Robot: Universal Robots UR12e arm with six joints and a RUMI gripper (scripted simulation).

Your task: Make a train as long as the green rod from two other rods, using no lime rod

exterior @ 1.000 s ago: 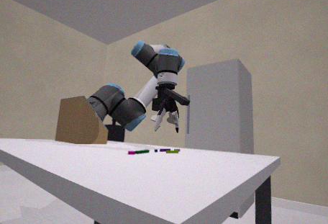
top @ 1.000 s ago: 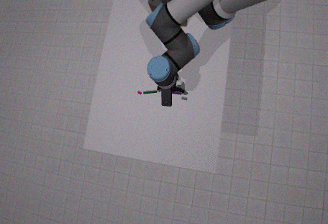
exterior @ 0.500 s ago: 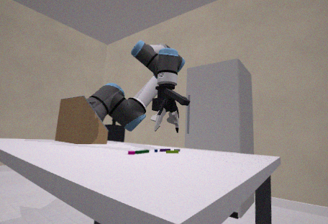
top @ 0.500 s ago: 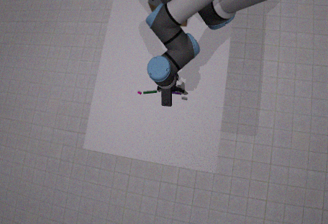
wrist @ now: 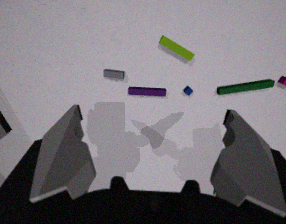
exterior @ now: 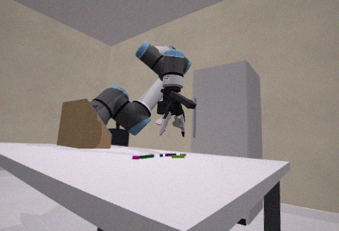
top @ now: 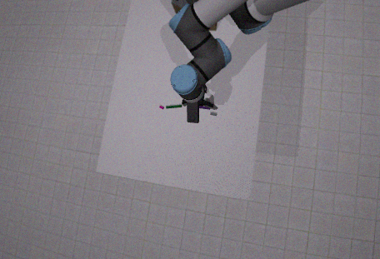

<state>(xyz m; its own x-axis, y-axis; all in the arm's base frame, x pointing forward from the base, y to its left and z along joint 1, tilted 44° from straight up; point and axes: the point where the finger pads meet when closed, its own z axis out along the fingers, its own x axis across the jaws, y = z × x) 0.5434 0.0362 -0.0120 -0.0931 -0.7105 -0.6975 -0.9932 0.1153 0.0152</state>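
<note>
- Gripper (exterior: 172,128) hangs well above the white desk (exterior: 208,185), centre of the exterior view; fingers spread wide, nothing between them.
- Wrist view, upper half: short grey rod (wrist: 114,74), long purple rod (wrist: 147,91) just below it, tiny blue cube-like rod (wrist: 188,90), long dark green rod (wrist: 245,87) at right.
- Short magenta rod (wrist: 285,81) at the right edge, close to the green rod's end; cannot tell if touching.
- Lime rod (wrist: 176,48) lies tilted, top centre, apart from the rest.
- No legible writing or labels.

Matt white table (exterior: 208,185), matt plastic-looking rods such as the purple rod (wrist: 147,91), matt grey claw (wrist: 156,165).
</note>
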